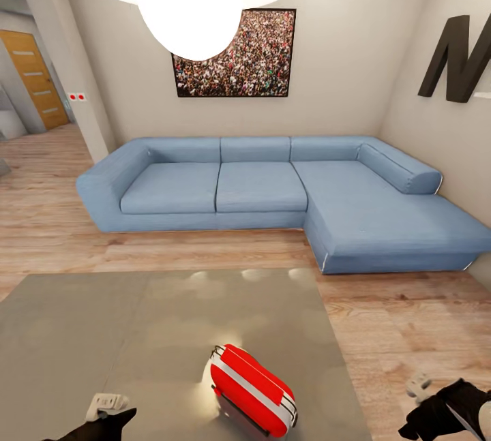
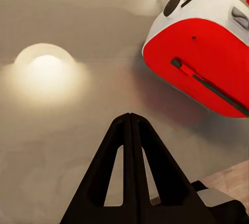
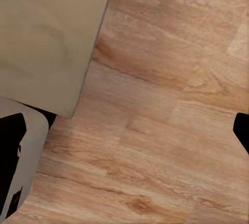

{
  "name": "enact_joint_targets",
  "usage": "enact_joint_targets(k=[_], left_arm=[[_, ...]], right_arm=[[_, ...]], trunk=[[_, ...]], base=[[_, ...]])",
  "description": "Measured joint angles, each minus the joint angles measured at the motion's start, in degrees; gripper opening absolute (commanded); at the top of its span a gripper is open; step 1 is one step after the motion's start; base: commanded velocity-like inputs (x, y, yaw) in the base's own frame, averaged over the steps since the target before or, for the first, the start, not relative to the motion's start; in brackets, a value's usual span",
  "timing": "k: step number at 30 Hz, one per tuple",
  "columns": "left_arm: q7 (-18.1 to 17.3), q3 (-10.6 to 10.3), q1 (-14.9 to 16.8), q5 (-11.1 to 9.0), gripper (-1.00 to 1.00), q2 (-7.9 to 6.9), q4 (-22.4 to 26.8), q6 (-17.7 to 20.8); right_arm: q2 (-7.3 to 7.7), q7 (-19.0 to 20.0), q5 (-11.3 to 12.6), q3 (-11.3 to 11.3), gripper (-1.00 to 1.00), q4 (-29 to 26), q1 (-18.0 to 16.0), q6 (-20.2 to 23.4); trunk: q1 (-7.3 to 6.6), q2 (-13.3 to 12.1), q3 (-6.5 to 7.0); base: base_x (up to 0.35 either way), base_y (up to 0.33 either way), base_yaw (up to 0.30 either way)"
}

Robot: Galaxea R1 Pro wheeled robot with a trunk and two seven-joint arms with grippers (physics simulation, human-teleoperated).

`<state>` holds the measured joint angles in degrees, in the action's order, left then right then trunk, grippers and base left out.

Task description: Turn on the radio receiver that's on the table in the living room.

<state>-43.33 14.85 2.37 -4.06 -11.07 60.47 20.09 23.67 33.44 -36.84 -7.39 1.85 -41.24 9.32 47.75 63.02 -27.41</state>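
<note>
While the left fingers (image 2: pixel 130 122) press together, the radio receiver (image 2: pixel 199 52) lies just beyond.

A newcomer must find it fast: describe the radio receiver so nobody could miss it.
In front of the blue sofa lies a low grey table. Near its front edge sits the radio receiver, the table's one bright red thing: a rounded box with a white band.
</note>
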Motion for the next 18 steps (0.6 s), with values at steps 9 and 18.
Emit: enact_joint_targets(k=[9, 18], left_arm=[[0.0, 0.0, 0.0, -0.16, -1.0, 0.04, -0.15, 0.03], [0.0, 0.0, 0.0, -0.16, -1.0, 0.0, -0.16, 0.03]], right_arm=[[-1.37, -2.19, 0.12, -0.03, 1.0, 0.0, 2.92, -0.05], [-2.15, -5.7, 5.74, -0.28, 1.0, -0.02, 9.01, -0.67]], trunk=[[0.0, 0.0, 0.0], [0.0, 0.0, 0.0]], base=[[0.0, 0.0, 0.0], [0.0, 0.0, 0.0]])
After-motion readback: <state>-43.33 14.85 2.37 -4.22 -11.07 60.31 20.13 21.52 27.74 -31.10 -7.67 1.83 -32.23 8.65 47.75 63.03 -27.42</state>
